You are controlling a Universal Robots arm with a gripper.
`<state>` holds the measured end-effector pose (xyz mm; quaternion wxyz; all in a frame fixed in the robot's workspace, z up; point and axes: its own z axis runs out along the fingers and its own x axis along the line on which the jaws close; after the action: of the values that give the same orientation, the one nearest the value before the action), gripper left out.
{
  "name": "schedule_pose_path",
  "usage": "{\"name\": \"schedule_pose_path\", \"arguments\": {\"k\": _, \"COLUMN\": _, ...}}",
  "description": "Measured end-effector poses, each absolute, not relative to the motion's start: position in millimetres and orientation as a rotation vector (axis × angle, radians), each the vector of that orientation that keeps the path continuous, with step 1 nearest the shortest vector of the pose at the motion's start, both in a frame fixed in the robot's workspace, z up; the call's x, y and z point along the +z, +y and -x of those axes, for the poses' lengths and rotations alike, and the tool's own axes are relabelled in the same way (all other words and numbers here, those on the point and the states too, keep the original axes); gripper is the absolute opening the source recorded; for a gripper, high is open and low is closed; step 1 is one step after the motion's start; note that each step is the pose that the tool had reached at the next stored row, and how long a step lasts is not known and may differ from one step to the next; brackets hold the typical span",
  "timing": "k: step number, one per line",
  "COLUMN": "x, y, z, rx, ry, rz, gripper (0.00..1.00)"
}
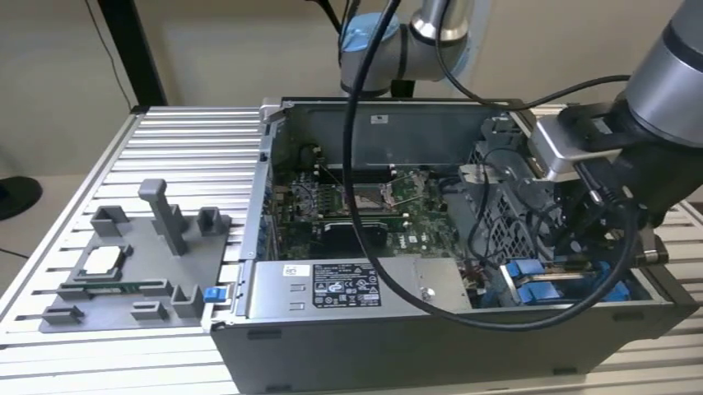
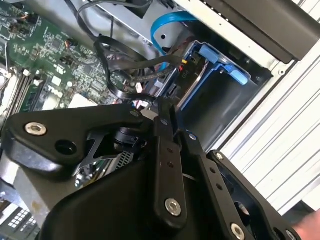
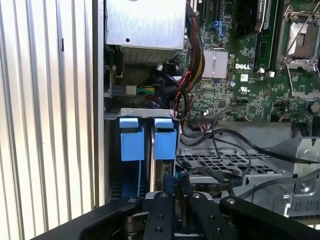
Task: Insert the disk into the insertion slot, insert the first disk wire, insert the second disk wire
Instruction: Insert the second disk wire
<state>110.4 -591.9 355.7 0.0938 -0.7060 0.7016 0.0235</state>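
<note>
So the gripper [image 1: 588, 247] hung low over the corner of the case [image 1: 439, 346] at the exterior view's right, where the slot [image 3: 146, 113] was. The disk [image 3: 165, 144] sat in the slot, standing on its thin edge, with its blue end showing in the first wrist view. Its long side ran level along the slot. It lay right ahead of the fingers [image 3: 160, 205], very near them, in line with the way they pointed. A second blue frame [image 3: 132, 141] stood just beside it, between it and the case wall.

Both wrist views showed the fingers pulled close together, with just a thin gap. A loop of black wires [image 2: 115, 80] came right up to the tips in the second wrist view. I could not tell if the tips had hold of a wire end or of nothing.

Room looked tight. The case wall was on one side, and the grey cage [image 3: 225, 165] and more wires were on the other. The green board [image 3: 250, 80] lay past the slot. The case rested on a ribbed metal table [image 3: 50, 100].
</note>
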Motion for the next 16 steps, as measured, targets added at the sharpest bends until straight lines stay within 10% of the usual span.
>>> {"name": "schedule_pose_path", "arguments": {"k": 16, "x": 342.4, "y": -592.2, "z": -119.4, "rx": 0.069, "ry": 2.082, "rz": 2.095, "gripper": 0.00}}
